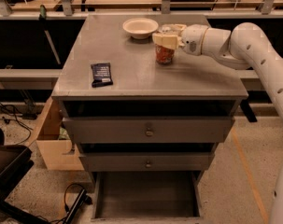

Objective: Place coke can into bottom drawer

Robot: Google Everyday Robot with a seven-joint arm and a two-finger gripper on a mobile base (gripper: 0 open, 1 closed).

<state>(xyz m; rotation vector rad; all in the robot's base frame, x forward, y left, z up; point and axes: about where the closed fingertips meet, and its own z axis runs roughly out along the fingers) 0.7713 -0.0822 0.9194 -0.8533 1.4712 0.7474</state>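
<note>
The coke can (164, 55), red-orange with pale markings, stands upright on the grey cabinet top (131, 73), right of centre and near the back. My gripper (166, 39), cream-coloured on a white arm reaching in from the right, is closed around the can's upper part. The bottom drawer (145, 195) is pulled out at floor level below the cabinet. Its dark flat floor holds nothing.
A pale bowl (140, 27) stands at the back of the top, just left of the gripper. A black snack packet (101, 74) lies front left. Two upper drawer fronts (148, 130) with round knobs are shut. A wooden box (54, 141) and cables lie on the floor at left.
</note>
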